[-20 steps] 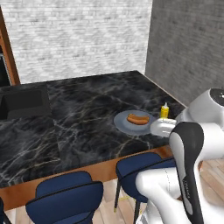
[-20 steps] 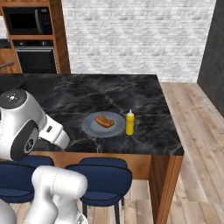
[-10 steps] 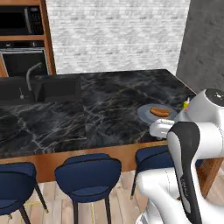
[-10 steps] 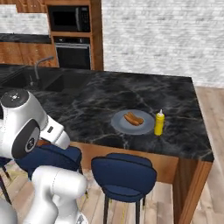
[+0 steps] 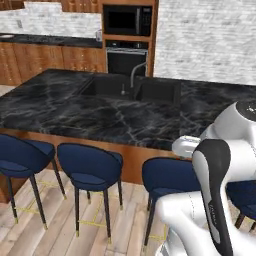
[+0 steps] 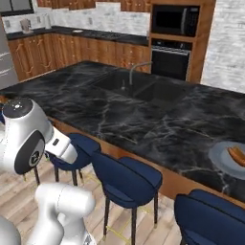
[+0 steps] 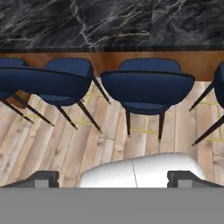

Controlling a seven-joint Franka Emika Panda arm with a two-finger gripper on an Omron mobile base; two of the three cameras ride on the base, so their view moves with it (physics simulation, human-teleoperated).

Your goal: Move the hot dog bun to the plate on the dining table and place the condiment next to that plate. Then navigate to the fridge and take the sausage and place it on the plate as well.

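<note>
The bun [image 6: 237, 155] lay at the far right edge of the right base view, on the plate [image 6: 221, 159]; its long axis ran from upper left to lower right, cut off by the frame, so its far end could not be told; the plate sat on the table [image 6: 143, 119], near the front wooden edge, also clipped by the frame.

The table's black veined marble stretched wide in the left base view [image 5: 100, 112]; a sink [image 5: 132, 90] was sunk into its far side, with a curved tap [image 5: 136, 72] rising at its near edge; in the right base view the same sink [image 6: 139, 88] lay past mid-table. Behind stood a wooden column with a microwave [image 5: 127, 20] over an oven [image 5: 127, 60]; wooden cabinets [image 5: 45, 62] under a dark counter ran off to the left; a pale brick wall [image 5: 205, 40] filled the right. At the left edge of the right base view a grey fridge [image 6: 5, 57] showed in part.

Blue stools [image 5: 90, 167] lined the near side of the table on a pale plank floor [image 5: 60, 225]; they stood between the robot and the table's edge.

In the hand view the gripper [image 7: 113, 179] looked down at the stools [image 7: 146, 87] and the floor; its fingertips [image 7: 43, 178] stood far apart, at the two sides of the frame, spread wide with nothing between them.
</note>
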